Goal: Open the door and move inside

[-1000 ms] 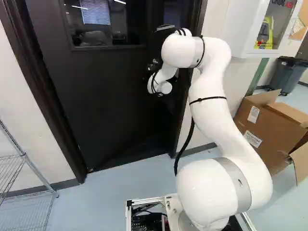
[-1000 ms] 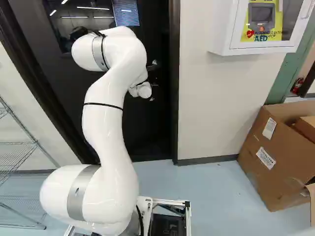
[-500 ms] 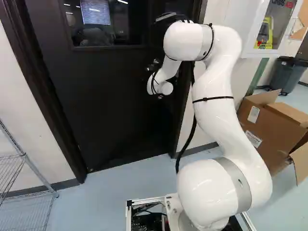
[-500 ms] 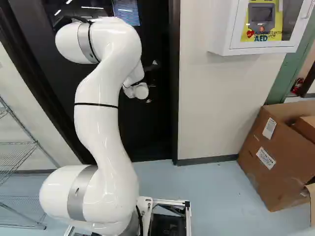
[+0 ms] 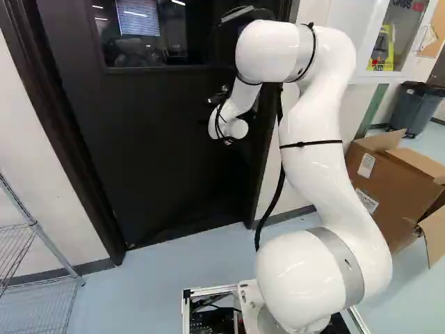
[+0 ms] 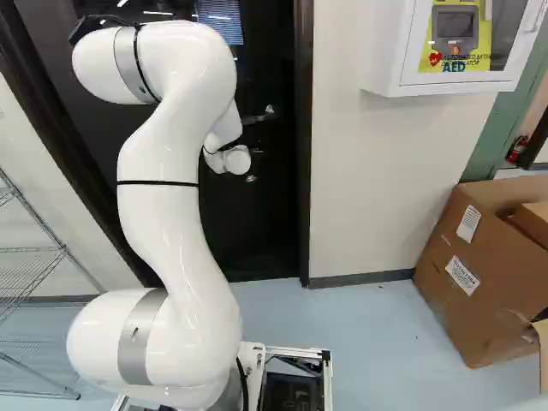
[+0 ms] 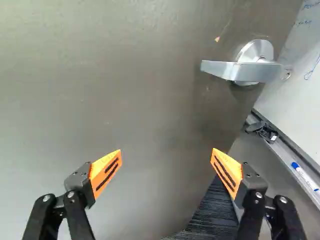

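Observation:
In the left base view my gripper shows as a dark shape beside the white wrist, in front of the black door. The wrist view shows the gripper open, its two orange pads wide apart with only the door's plain surface ahead between them. The silver lever handle lies farther ahead, off to the side of one finger and untouched. In the right base view the handle appears just beyond the wrist. Past the door's edge the wrist view looks onto another space, so the door appears ajar; how far, I cannot tell.
A dark frame borders the door. Past the door edge are a whiteboard and its tray. A wire rack stands left, cardboard boxes right. A white wall cabinet hangs above, and a grey bin stands farther back.
My arm's upper bend has risen and shifted leftward in the right base view, rightward in the left one. The wrist has moved slightly left in both. The base has not moved.

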{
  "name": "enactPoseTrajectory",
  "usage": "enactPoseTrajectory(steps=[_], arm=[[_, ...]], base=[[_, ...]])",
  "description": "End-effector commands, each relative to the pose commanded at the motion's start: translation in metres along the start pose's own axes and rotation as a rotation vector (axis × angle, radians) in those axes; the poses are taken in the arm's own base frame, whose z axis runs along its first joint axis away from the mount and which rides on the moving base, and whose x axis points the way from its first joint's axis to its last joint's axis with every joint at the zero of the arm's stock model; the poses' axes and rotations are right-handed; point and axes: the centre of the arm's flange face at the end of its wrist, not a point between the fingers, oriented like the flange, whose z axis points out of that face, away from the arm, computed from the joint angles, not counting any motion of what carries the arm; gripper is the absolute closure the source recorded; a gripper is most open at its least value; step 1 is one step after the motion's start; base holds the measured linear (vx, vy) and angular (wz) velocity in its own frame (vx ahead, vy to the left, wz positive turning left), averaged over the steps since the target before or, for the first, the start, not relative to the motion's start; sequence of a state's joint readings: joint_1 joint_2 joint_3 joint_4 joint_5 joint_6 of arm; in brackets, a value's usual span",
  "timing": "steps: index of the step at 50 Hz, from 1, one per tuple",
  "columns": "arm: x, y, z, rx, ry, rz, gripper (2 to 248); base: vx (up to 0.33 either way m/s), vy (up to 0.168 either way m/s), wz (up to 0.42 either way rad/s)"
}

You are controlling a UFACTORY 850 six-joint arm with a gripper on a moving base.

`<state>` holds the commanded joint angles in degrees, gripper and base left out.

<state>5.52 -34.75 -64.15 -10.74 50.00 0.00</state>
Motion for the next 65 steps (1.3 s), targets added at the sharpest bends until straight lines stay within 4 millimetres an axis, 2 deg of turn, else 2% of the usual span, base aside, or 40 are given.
enactPoseTrajectory(steps=[31,65], arm=[[0.006,-0.047,0.02,0.071,0.02,-0.016,3],[0.007,-0.075,0.088,0.109,0.086,-0.029,3]], base=[[0.0,0.0,0.0],[0.0,0.0,0.0]])
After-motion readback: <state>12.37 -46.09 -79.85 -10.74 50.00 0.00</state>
